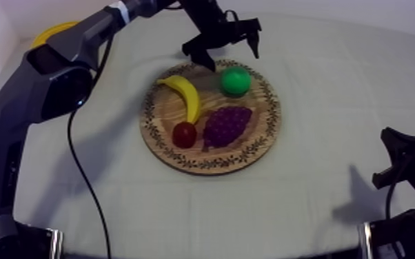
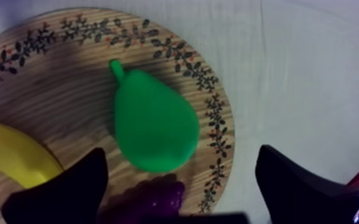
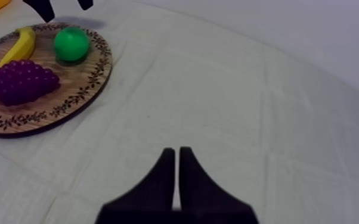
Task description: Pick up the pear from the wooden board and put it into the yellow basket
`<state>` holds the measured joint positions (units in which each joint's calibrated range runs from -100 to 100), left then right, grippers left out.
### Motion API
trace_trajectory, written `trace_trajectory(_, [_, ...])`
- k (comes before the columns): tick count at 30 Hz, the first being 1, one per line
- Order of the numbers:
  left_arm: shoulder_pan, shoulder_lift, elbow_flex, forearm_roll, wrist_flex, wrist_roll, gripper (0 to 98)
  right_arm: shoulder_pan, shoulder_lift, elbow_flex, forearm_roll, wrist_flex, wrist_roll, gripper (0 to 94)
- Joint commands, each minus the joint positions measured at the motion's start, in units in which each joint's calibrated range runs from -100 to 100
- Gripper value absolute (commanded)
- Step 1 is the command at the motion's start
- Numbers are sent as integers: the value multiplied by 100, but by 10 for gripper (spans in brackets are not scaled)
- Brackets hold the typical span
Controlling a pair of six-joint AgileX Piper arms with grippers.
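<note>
- Fingers [image 2: 74, 190] of left gripper [image 1: 233, 59] were spread wide, nothing between them; gripper hung over far edge of board, just above pear.
- Pear [image 2: 152, 128], green, lay on its side on wooden board [image 1: 266, 118], near patterned rim at far-right part; in left wrist view it sat in line w/ the gap between the fingers, not touched by either.
- Grapes [image 1: 225, 126], purple bunch, lay just beside pear on near side; couldn't tell if touching.
- Banana [image 1: 186, 96] lay on board's left half, apart from pear.
- Small red fruit [image 1: 184, 134] sat at banana's near end, next to grapes.
- Yellow basket [image 1: 52, 31] stood at far-left of table, well apart from board, mostly hidden behind left arm.
- Right gripper [image 3: 177, 152] hung low at right side over bare cloth [image 1: 334, 103], fingers pressed together as narrow wedge, holding nothing, well apart from board.
</note>
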<state>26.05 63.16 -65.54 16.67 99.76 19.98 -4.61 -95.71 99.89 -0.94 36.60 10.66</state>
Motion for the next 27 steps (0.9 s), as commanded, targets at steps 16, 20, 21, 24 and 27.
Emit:
trace_trajectory(16, [90, 752, -653, 98, 0, 42, 902, 1, -4, 0, -1, 1, 1, 4])
trace_trajectory(20, [85, 846, -655, 75, 0, 41, 890, 1, -4, 0, -1, 1, 1, 4])
trace_trajectory(21, [82, 873, -655, 66, 0, 38, 887, 1, -4, 0, -1, 1, 1, 4])
trace_trajectory(24, [70, 955, -650, 32, 0, 34, 875, 1, -4, 0, -1, 1, 1, 4])
trace_trajectory(27, [60, 1017, -661, -32, 0, 65, 845, 1, -4, 0, -1, 1, 1, 4])
